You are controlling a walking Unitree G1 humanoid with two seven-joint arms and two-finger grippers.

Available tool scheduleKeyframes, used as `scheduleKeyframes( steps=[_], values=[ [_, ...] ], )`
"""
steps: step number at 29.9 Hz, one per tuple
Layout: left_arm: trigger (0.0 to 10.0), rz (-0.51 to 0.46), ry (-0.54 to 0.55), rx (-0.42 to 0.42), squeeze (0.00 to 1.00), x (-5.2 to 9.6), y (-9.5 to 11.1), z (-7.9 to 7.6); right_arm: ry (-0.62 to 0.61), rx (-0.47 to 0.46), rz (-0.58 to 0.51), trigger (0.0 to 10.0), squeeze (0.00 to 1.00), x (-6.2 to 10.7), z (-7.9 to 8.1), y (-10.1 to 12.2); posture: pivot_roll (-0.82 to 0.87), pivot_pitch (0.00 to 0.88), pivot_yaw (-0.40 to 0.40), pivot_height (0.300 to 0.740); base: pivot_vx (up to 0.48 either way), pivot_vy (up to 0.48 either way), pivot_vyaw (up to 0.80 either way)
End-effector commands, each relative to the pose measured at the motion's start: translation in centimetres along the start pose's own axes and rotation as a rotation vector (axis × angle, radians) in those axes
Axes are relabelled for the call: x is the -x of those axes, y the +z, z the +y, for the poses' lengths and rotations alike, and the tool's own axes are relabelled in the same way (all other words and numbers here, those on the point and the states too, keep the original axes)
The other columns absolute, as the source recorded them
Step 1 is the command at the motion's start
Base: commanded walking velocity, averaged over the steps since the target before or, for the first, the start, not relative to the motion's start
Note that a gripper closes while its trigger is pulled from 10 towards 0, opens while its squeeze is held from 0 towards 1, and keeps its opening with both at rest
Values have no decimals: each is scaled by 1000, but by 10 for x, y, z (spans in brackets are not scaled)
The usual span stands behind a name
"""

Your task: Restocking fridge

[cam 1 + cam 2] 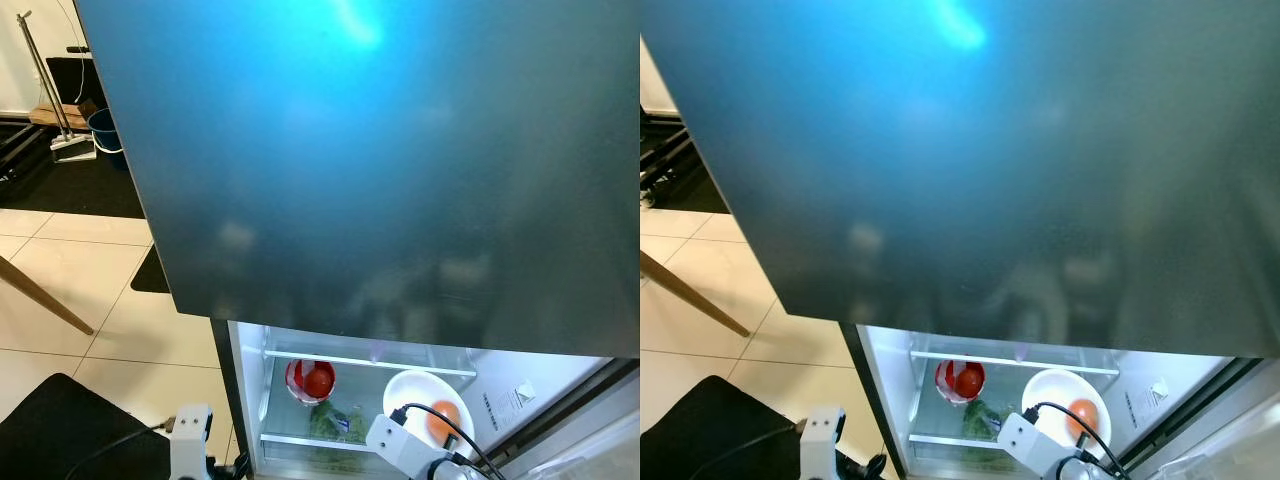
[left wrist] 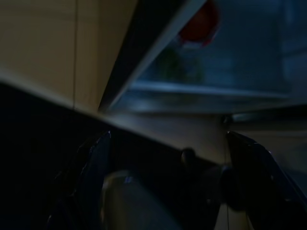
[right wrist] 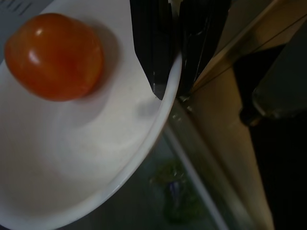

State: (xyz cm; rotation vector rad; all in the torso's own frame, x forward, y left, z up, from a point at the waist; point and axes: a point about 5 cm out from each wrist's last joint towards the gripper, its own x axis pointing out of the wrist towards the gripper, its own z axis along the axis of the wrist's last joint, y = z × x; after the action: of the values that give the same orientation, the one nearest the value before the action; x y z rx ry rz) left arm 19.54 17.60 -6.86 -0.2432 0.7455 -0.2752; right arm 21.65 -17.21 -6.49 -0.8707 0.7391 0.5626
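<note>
Far to the left, beyond the pale tiled floor (image 1: 70,270), a blue bucket (image 1: 105,135) stands on a dark mat beside a white floor tool. Nearer, the left gripper (image 2: 168,191) hangs low beside the fridge's open lower compartment, its two black fingers (image 2: 91,163) spread well apart with nothing between them; its wrist view is dim and looks past a dark edge toward the lit shelves. Above, the big dark fridge door (image 1: 400,160) takes up most of the head views, with a blue glare near its top. Below it, inside the lit compartment, a red-and-white bowl holding a red tomato (image 1: 312,380) sits on the glass shelf (image 1: 370,360), and leafy greens (image 1: 338,423) lie on the level beneath. To their right, the right gripper (image 3: 173,93) is clamped on the rim of a white bowl (image 3: 96,158), one finger inside the rim and one outside. An orange-red tomato (image 3: 53,56) rests in that bowl, held at the compartment's right side.
</note>
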Motion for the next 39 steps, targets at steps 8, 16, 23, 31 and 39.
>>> scheduleKeyframes(
  steps=[8,16,23,31,39],
  values=[
    [10000,40,-65,-72,0,3,-5,-1,-35,46,-15,10000,0,-3,-10,10,70,0,-38,740,0,0,0],
    [10000,119,-151,-211,0,3,-16,-11,-31,69,3,10000,0,-2,-8,7,71,0,-37,725,0,0,0],
    [10000,135,-130,-299,0,3,-14,-9,-30,74,14,10000,0,-2,-8,4,71,0,-38,685,0,0,0],
    [10000,134,-116,-344,0,2,-11,-8,-29,79,22,10000,0,-2,-8,3,71,0,-36,660,0,0,0],
    [10000,98,-78,-425,0,-1,0,-7,-30,83,30,10000,0,-1,-9,2,72,0,-36,625,0,0,0]
  ],
)
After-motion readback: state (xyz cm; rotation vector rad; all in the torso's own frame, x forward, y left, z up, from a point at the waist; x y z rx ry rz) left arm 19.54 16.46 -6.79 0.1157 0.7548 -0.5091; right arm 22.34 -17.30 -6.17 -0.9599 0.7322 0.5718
